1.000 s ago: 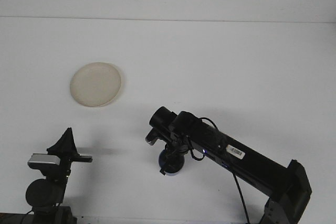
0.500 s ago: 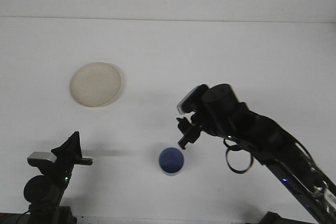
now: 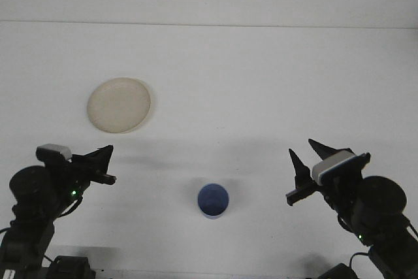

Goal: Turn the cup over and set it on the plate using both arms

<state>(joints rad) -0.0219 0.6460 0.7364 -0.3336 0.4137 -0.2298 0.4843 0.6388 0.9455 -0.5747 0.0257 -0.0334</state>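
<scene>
Now we see the blue cup [image 3: 213, 200] standing on the white table [image 3: 261, 83] with its mouth up, so its long axis is vertical. It lies between our two grippers, to the right of the left gripper [image 3: 101, 166] and to the left of the right gripper [image 3: 310, 164], a little lower in the picture than both. The right gripper has its fingers spread apart and holds nothing; the left one also holds nothing, but how far it is open we cannot tell. We judge both arms about equally near. The plate [image 3: 119, 104] lies beyond the left gripper, well apart from the cup. Nothing stands in the way.
</scene>
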